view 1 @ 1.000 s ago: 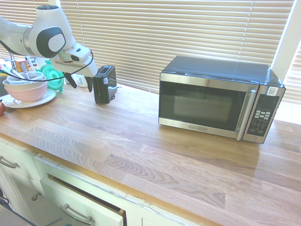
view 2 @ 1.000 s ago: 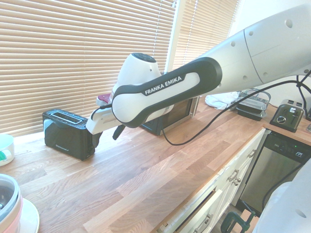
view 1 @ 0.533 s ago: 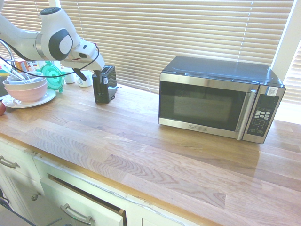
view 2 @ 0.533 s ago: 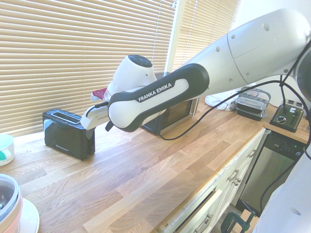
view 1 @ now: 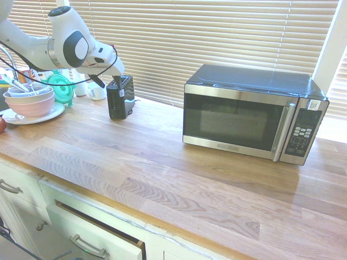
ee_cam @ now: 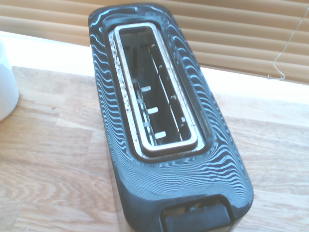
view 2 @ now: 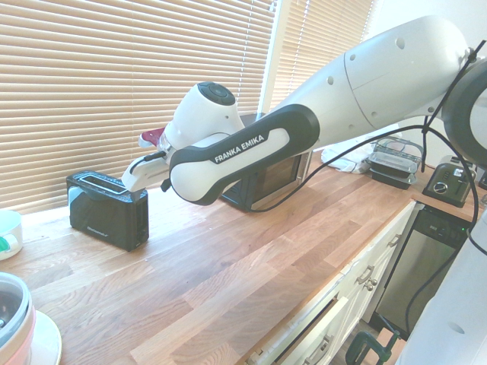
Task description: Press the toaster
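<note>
Watching the open gripper (view 1: 110, 84) by the upright black toaster (view 1: 120, 98) on the wooden counter (view 1: 162, 179). Spread fingers could straddle the lever; an off-centre push might tip it.

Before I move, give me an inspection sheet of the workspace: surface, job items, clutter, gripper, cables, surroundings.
Surface: wooden countertop, light grain.
Job items: black toaster, upright, slot empty.
Clutter: pink bowl on white plate; white mug; microwave, door closed.
Gripper: open, at the toaster's top, holding nothing; contact unclear.
Cables: rig's own left out; no others made out.
Surroundings: blinds down; drawer ajar below.
</note>
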You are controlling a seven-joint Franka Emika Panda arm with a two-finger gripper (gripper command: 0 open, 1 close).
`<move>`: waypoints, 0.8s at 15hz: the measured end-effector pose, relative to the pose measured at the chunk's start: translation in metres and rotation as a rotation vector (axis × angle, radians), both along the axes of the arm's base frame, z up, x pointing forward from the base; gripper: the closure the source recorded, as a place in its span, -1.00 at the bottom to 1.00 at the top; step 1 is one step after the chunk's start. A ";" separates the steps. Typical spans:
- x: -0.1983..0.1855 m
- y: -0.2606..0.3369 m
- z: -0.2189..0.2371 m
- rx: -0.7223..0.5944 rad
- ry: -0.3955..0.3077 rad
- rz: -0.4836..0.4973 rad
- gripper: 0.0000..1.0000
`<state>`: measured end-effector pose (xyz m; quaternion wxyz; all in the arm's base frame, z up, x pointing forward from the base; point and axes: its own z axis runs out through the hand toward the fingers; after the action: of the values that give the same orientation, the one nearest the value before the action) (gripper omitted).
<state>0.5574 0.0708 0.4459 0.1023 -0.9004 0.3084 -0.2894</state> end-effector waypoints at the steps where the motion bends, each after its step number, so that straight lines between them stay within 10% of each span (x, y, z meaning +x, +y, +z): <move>1: 0.000 -0.002 0.000 0.000 0.001 -0.003 1.00; 12: 0.004 -0.005 0.003 0.001 -0.004 -0.009 1.00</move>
<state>0.5613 0.0656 0.4491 0.1019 -0.8984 0.3122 -0.2917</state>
